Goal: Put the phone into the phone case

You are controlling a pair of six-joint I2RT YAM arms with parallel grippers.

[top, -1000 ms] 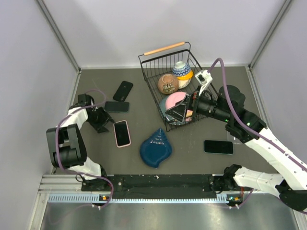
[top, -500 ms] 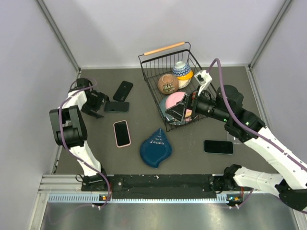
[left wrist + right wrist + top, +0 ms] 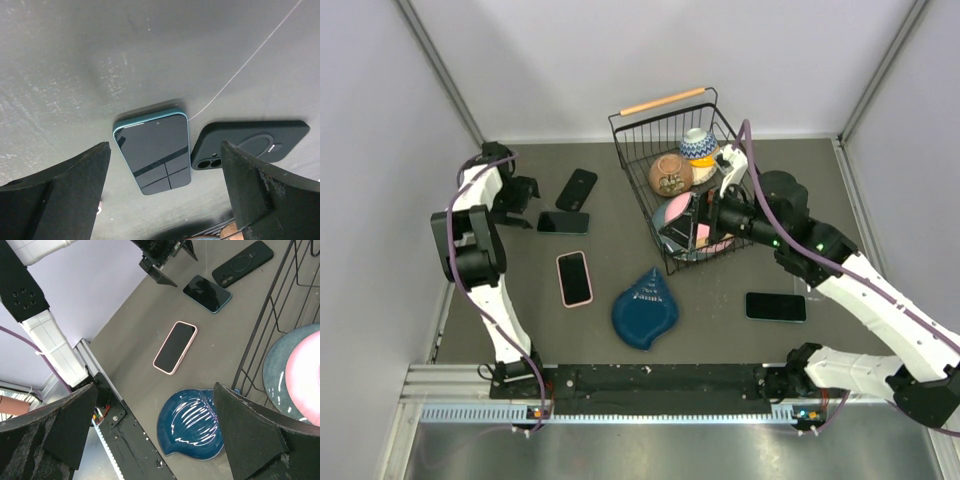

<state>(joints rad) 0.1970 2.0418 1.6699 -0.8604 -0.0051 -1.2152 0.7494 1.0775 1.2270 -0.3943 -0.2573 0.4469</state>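
A teal-edged phone (image 3: 563,222) lies screen up at the far left of the table, beside a black phone case (image 3: 577,189) that shows its ring-marked back. In the left wrist view the phone (image 3: 152,150) and the case (image 3: 250,142) lie side by side, close together, ahead of my fingers. My left gripper (image 3: 523,190) is open and empty, just left of them by the left wall; it also shows in its wrist view (image 3: 162,200). My right gripper (image 3: 682,228) is open and empty over the basket's front left corner; it also shows in its wrist view (image 3: 155,435).
A phone in a pink case (image 3: 574,278) lies near the left middle. A blue shell-shaped dish (image 3: 645,310) sits at the front centre. Another dark phone (image 3: 776,306) lies at the right. A wire basket (image 3: 625,150) holds bowls and plates.
My left gripper has swung from beside the pink-cased phone toward the far left wall, just left of the teal-edged phone. My right gripper has barely moved over the basket.
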